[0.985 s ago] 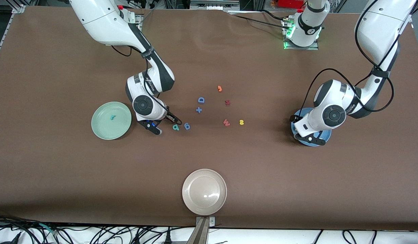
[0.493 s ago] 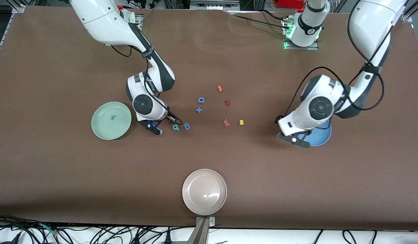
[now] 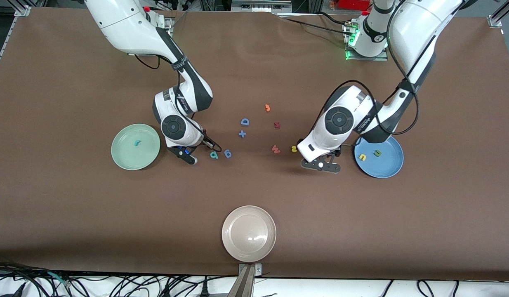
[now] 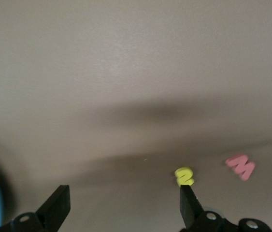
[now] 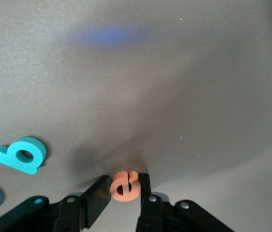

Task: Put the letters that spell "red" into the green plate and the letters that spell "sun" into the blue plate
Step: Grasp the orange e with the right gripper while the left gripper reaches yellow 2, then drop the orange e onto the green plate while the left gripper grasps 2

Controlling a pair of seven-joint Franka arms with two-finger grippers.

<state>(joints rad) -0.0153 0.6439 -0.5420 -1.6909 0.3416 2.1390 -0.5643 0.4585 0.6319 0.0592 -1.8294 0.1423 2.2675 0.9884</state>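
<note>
The green plate [image 3: 126, 159] holds a teal "r" [image 3: 136, 143]. Beside that plate, my right gripper [image 5: 125, 192] is shut on the orange "e" [image 5: 125, 186], low over the table. The teal "d" [image 5: 22, 154] lies close by on the table [image 3: 214, 155]. In the blue plate [image 3: 388, 167] lie the yellow "u" [image 3: 362, 157] and the olive "n" [image 3: 377, 153]. My left gripper [image 4: 123, 205] hangs open and holds nothing, between the blue plate and the yellow "s" [image 3: 294, 149]. The "s" [image 4: 184, 176] lies just off one fingertip [image 4: 188, 200].
A blue "d"-like letter [image 3: 227, 153] lies next to the teal "d". Mid-table lie a blue "D" [image 3: 245, 121], a blue plus [image 3: 242, 133], an orange hooked piece [image 3: 267, 108] and two red letters [image 3: 277, 124], [image 3: 275, 149]. A beige plate [image 3: 248, 233] sits near the front edge.
My left arm swung off the blue plate toward the yellow "s", uncovering the "u" and "n". My right gripper closed on the orange "e" and stayed in place.
</note>
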